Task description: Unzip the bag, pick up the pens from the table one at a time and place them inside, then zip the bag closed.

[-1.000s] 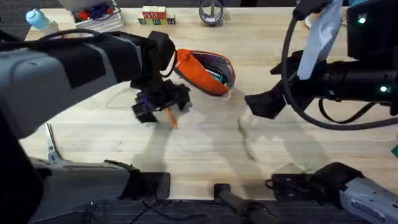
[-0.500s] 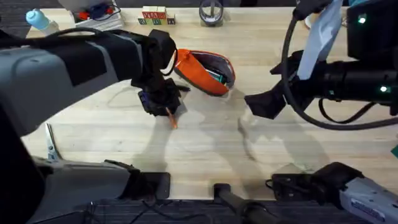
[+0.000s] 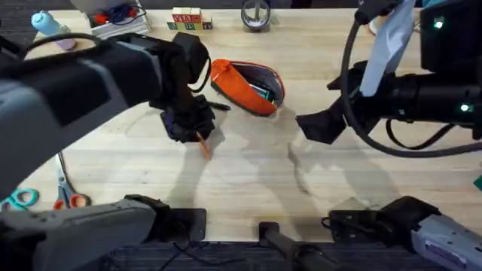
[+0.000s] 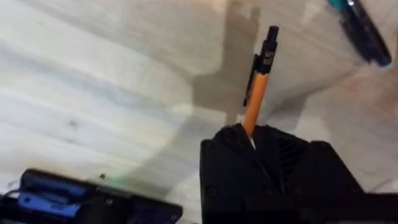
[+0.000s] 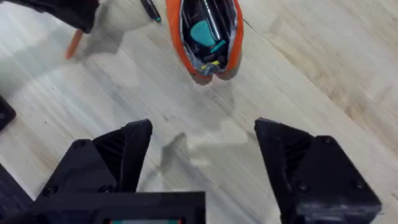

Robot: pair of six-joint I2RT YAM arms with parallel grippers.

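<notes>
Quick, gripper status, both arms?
Left gripper: shut on the orange pen.
Right gripper: open, holding nothing, near the bag.

Counting now: one orange bag [image 3: 245, 86] lying open on the surface [image 3: 248, 181], one orange pen [image 4: 258, 93], one dark pen [image 4: 367, 34] near it. Two grippers showing: left [image 3: 188, 124], right [image 5: 202, 165]. Scissors: two pairs [image 3: 45, 198] sitting at the surface's near-left edge.

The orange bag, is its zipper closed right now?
No, in the right wrist view the orange bag gapes open along its top, with dark and teal items visible inside it.
</notes>
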